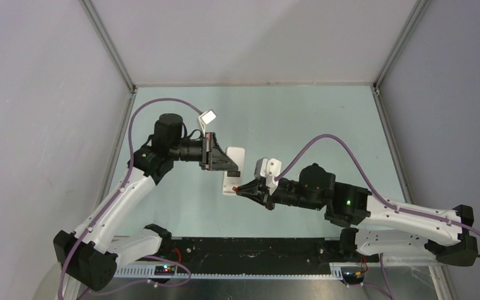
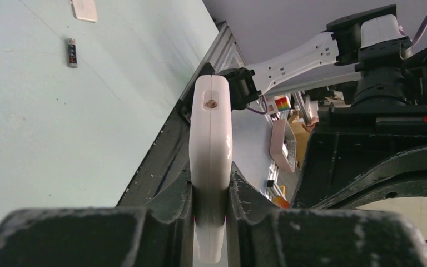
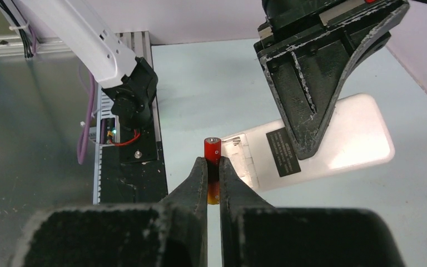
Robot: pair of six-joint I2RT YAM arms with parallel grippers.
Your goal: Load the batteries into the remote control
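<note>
The left claw [image 1: 225,164] is clamped on the long edges of the remote control [image 3: 339,133], which is held back-up above mid-table with its battery bay [image 3: 238,149] open toward the right arm. The dark battery [image 2: 72,53] lies loose on the table [image 2: 33,139], near the white cover [image 2: 83,9]. The right claw [image 3: 212,167] is pinched narrow on the orange-red battery [image 3: 212,147], just beside the bay. Best, I judge, to tip that cell level with the bay, match polarity, then seat it gently.
</note>
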